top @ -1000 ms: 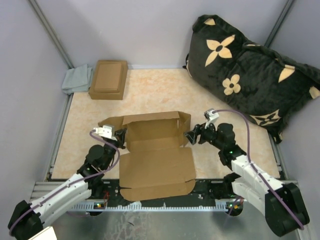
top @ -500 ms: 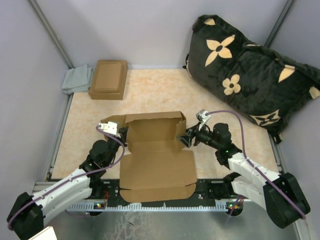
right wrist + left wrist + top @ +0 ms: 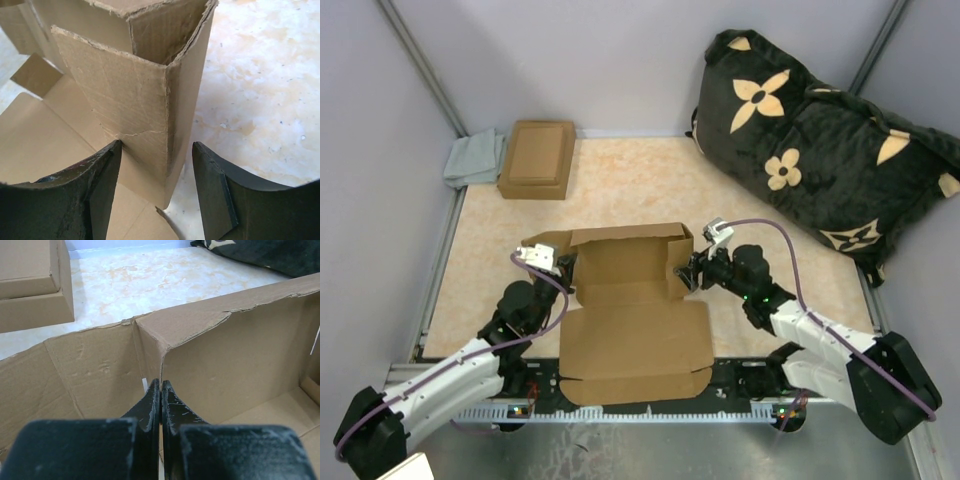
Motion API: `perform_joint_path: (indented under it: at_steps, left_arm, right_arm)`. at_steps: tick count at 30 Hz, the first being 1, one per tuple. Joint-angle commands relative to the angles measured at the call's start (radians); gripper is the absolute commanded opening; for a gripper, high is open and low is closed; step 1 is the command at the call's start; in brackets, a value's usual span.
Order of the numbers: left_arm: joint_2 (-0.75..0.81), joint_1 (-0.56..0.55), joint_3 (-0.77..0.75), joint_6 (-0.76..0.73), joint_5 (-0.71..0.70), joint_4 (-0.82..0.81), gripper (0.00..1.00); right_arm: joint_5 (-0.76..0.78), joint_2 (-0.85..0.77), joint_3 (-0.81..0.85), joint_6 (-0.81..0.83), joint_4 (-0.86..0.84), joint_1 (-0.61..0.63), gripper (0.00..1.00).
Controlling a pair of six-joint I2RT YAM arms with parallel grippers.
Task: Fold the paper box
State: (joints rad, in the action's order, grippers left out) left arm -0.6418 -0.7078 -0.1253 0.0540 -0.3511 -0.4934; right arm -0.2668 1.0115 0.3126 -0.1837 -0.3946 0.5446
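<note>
Top external view: the paper box [image 3: 635, 300] lies in front of the black cushion [image 3: 820, 140] and to its left. Its back wall stands up and its lid panel lies flat on the side away from the cushion. The right gripper [image 3: 156, 144] is about half open on the cushion side of the box, one finger on each side of the standing side wall, not yet pressing. The left gripper [image 3: 160, 390] is at the box corner far from the cushion, with its fingers closed together. I cannot tell if any thin edge is between them. The cardboard looks light and rather stiff, but the edges are torn and it bends easily at the creases. I think it is better to hold a wall low, near its crease, and to close gently.
</note>
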Motion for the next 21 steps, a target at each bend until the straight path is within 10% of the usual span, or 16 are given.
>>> perform_joint_path:
  at_steps: [1, 21]
  left_arm:
    - [0.016, -0.013, -0.005, -0.009, 0.023, -0.017, 0.0]
    - [-0.054, -0.021, 0.008, -0.067, 0.009, -0.125, 0.0]
  right_arm:
    - [0.162, 0.027, 0.068, 0.024, -0.021, 0.029, 0.59]
    - [0.06, -0.045, 0.096, 0.047, 0.064, 0.039, 0.65]
